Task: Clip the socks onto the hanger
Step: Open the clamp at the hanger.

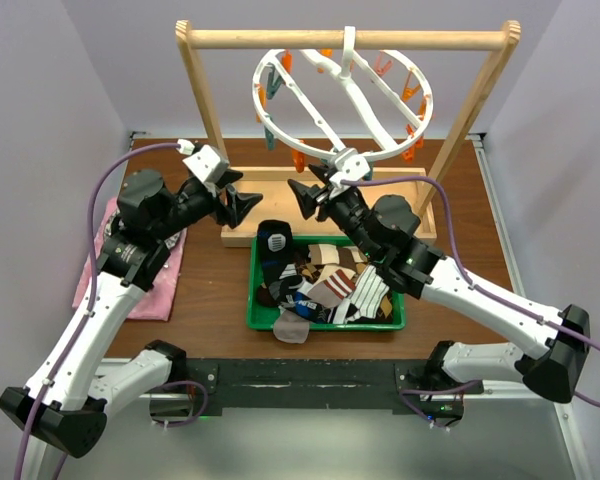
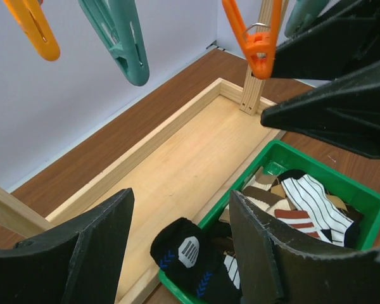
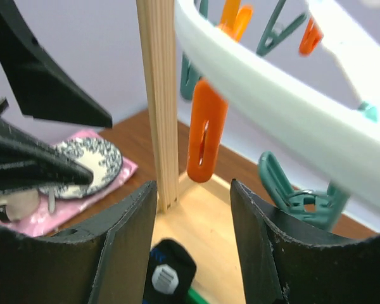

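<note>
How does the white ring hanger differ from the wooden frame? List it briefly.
The hanger is white plastic; the wooden frame pale wood. The hanger is a ring with crossbars; the frame is straight posts and a bar. The hanger hangs tilted from that bar; the frame stands on the table. Only the hanger carries pegs. Neither holds any of the socks.

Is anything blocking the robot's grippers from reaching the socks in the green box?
Nothing visible does. The socks lie uncovered in the open green tray. The left gripper and right gripper hang open near its far side, with only air between them and the pile.
</note>
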You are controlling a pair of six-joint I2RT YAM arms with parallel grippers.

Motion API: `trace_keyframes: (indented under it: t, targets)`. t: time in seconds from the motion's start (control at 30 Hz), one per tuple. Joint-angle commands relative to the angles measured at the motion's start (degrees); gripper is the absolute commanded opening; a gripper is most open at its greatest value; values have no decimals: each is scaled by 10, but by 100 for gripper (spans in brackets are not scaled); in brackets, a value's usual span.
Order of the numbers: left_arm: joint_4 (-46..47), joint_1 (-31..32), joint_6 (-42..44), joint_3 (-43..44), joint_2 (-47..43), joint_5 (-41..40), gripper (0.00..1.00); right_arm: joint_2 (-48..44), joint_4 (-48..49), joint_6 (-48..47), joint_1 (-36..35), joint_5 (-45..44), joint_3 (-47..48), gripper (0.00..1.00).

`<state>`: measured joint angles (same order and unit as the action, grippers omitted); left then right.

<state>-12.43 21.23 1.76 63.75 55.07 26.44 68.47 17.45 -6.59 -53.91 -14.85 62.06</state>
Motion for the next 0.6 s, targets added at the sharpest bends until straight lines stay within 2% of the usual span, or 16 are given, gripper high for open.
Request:
trace_keyframes:
  t: [0.0, 0.33, 0.5, 0.57]
  targets:
    - [31, -2, 7, 3, -8, 12, 67, 6, 102, 13, 13, 36, 1, 52]
    - [37, -2, -6, -1, -10, 29, 66, 22, 163, 27, 22, 29, -17, 44]
    - [41, -2, -30, 2, -10, 31, 66, 23, 174, 33, 22, 37, -24, 31]
    - [47, -2, -58, 8, -7, 27, 72, 22, 171, 35, 22, 41, -26, 22]
